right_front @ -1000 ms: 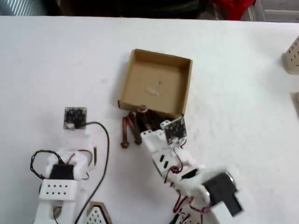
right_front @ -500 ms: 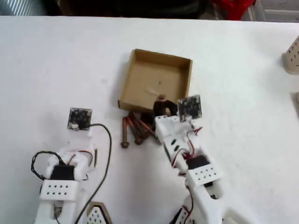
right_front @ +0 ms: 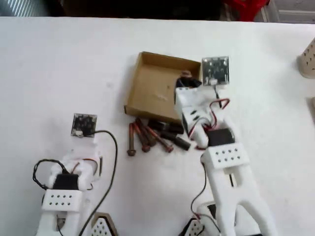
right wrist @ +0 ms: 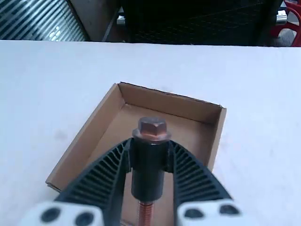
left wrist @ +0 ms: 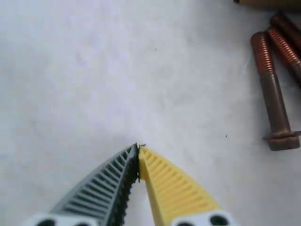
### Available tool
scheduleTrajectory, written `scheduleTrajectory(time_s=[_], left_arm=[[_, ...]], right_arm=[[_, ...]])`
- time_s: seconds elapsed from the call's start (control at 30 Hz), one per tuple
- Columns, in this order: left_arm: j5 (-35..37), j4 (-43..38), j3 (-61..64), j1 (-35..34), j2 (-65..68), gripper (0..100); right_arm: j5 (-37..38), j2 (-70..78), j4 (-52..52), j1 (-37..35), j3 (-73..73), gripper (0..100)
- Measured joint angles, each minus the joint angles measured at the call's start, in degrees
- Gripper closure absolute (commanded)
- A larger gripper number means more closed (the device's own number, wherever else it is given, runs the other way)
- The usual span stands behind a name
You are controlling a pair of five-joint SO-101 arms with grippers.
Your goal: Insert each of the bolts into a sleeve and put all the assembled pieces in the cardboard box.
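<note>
Your work surface: one white table [right_front: 59, 64], matte and evenly lit, running the full width from the near edge to the far one. Beyond its far edge you have a dark strip of room.
- Far left: a ribbed grey panel [right wrist: 37, 19], its slanted lines catching light.
- Far centre: a black meshed structure [right wrist: 188, 21], too dim to tell more.
- Far right: a red plastic item [right_front: 246, 7].
- Right edge of the table: a beige perforated piece [right_front: 308, 59].

My right end effector [right wrist: 149, 145], clamped on the black sleeve [right wrist: 146, 169] with a bolt [right wrist: 151, 129] in it, has lifted away from the loose pile [right_front: 147, 136] on the surface [right_front: 59, 64] and swung forward over the cardboard box [right_front: 147, 91].
</note>
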Motion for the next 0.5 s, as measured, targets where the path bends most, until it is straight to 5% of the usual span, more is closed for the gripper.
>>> scheduleTrajectory(time_s=[0.5], left_arm=[[0.00, 0.00, 0.00, 0.00, 0.00, 98]], right_arm=[[0.00, 36.31, 23.03, 0.97, -38.42, 98.1]])
